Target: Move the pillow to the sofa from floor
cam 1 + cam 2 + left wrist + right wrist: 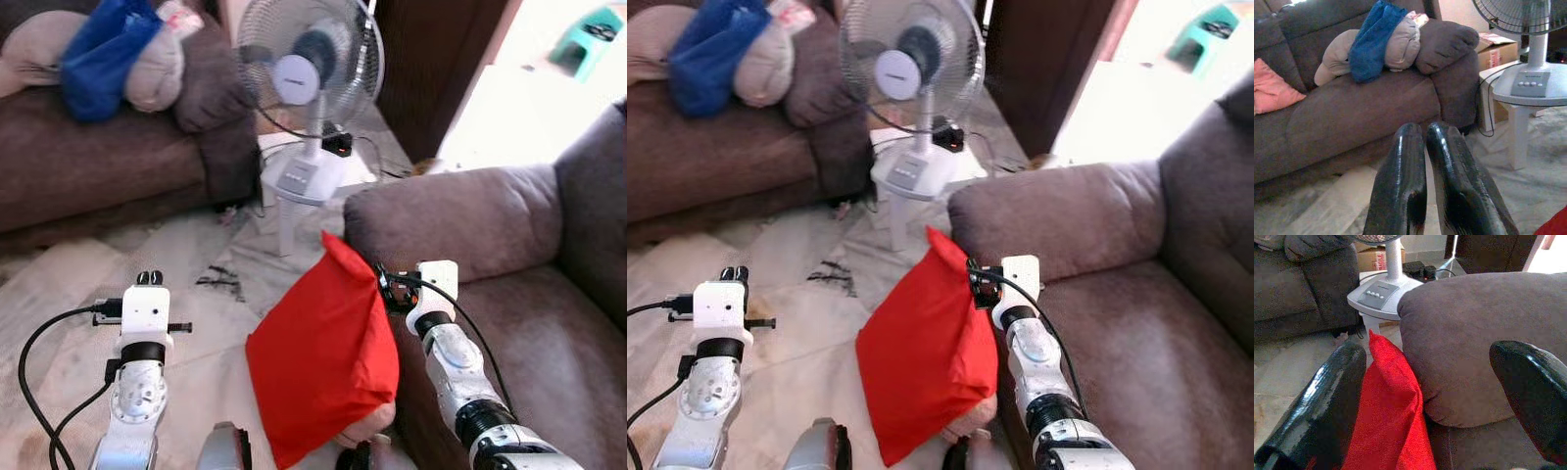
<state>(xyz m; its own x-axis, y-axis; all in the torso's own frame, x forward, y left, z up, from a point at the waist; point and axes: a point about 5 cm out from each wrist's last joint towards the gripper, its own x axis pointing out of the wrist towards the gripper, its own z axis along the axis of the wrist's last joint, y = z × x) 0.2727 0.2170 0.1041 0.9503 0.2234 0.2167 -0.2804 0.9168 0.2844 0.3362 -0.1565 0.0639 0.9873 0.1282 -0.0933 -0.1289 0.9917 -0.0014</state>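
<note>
Two silver, ribbed arms are seen, each with black joint bands and a white wrist block. Black cables are looped beside both. Each end effector, left (1425,191) and right (1435,396), is formed of glossy black fingers.
</note>
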